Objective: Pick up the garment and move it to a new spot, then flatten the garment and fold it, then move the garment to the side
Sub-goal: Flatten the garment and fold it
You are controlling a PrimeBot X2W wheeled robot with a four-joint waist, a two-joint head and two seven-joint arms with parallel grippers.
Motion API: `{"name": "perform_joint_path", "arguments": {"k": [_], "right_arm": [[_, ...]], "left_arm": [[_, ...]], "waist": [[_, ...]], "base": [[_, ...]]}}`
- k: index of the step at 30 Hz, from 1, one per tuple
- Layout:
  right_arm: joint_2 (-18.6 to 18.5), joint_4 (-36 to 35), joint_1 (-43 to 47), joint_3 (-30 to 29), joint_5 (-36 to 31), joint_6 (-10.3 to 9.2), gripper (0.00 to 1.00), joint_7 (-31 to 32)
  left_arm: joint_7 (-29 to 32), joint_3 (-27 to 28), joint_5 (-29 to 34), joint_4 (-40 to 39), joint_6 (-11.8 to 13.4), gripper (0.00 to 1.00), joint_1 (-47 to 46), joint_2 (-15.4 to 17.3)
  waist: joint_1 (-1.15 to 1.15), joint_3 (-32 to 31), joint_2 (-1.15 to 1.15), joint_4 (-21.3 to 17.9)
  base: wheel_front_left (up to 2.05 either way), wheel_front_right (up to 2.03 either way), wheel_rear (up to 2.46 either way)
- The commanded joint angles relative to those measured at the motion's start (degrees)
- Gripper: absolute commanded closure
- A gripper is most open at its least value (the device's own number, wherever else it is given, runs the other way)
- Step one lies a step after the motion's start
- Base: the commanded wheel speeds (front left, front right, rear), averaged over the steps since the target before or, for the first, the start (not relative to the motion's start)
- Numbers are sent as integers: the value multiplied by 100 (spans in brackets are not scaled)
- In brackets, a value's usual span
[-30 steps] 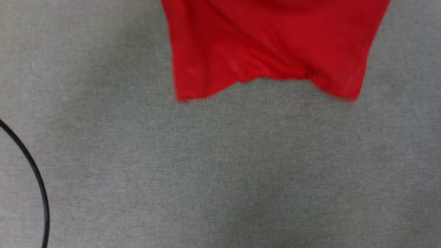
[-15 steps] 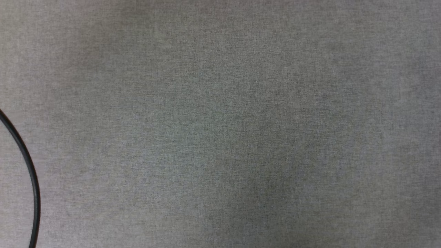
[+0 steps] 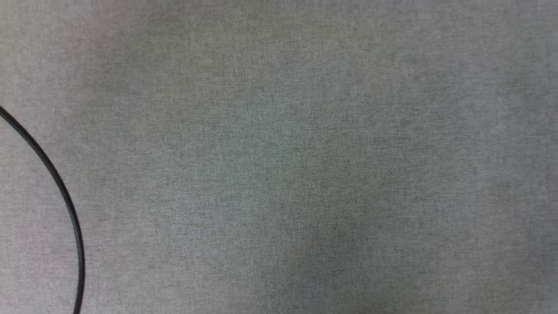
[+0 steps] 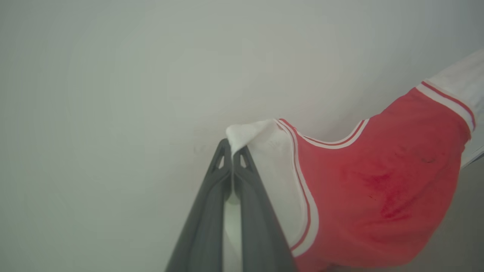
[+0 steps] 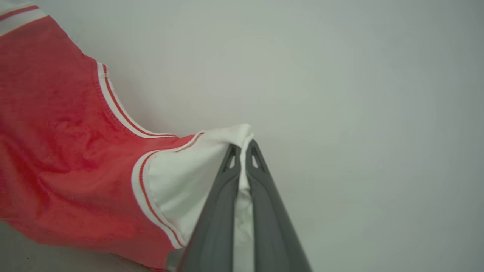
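Your left gripper (image 4: 232, 149) is clamped tight on the jersey (image 4: 378, 189). Its two dark fingers (image 4: 204, 219) meet at the tips, with a fold of white sleeve (image 4: 272, 170) pinched between them. A peak of white cloth pokes out just past the tips. In the left wrist view, the sleeve runs down along the right-hand finger. The red-and-white striped trim (image 4: 306, 196) lies just beside it, and the red body billows off to the right. The curved neckline trim (image 4: 332, 142) sits near the gripper tips, and the other white sleeve (image 4: 461, 79) is at that view's far right edge.

Your right gripper (image 5: 242, 145) has the same kind of hold. Its fingers (image 5: 215, 211) are pressed together on the opposite white sleeve (image 5: 181, 189), and the cloth is bunched at the tips and trapped down between them. From here the red body (image 5: 56, 151) spreads away to this view's left, edged by the striped armhole trim (image 5: 151, 204).

The jersey is stretched between your two grippers, held by one sleeve each, against a plain pale background. You cannot tell whether its lower edge touches anything.

The head view looks down on a grey woven surface (image 3: 305, 174), with a black cable (image 3: 67, 200) curving across its lower left.
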Motion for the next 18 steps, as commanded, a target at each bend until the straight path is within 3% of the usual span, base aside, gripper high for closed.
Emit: {"name": "perform_joint_path", "arguments": {"k": [1,9,18], "right_arm": [[53,28,162,54,86,-4,100,-40],[380,171,1627,636,779,-4,100,-515],[181,-80,3156,1230,1519,-4,100,-973]], "left_arm": [[-41,-8,-47,20,-16,100,177,29],[-379,-231,-437,-51,-21,100,1905,164],[-728,-323,-853,-623,224,100,4019,468]], "waist": [[-1,-94,0,-30],[-1,-619,0,-134],[-1,-1298,0,-131]], "base": [[0,0,0],[0,0,0],[0,0,0]]}}
